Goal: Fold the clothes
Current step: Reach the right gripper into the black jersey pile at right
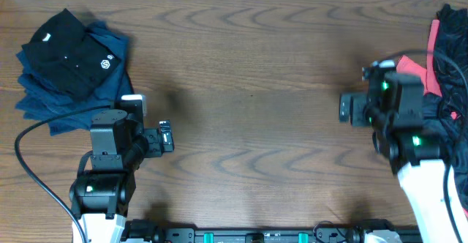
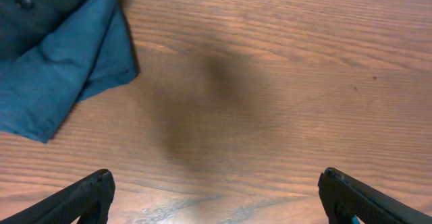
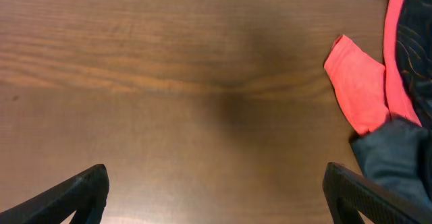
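- A folded stack is seen at the upper left of the tabletop (image 1: 256, 89): a black polo (image 1: 69, 53) on blue garments (image 1: 44, 104). This part is judged as done.
- The black jersey (image 1: 447, 64) is not yet folded. It lies crumpled at the right edge, mixed with a coral-red shirt (image 3: 358, 82), and only part of it is in view.
- Thin contour lines are seen on its fabric.
- The left gripper (image 2: 216, 197) and the right gripper (image 3: 216, 197) are both spread wide over bare wood, and nothing is held.
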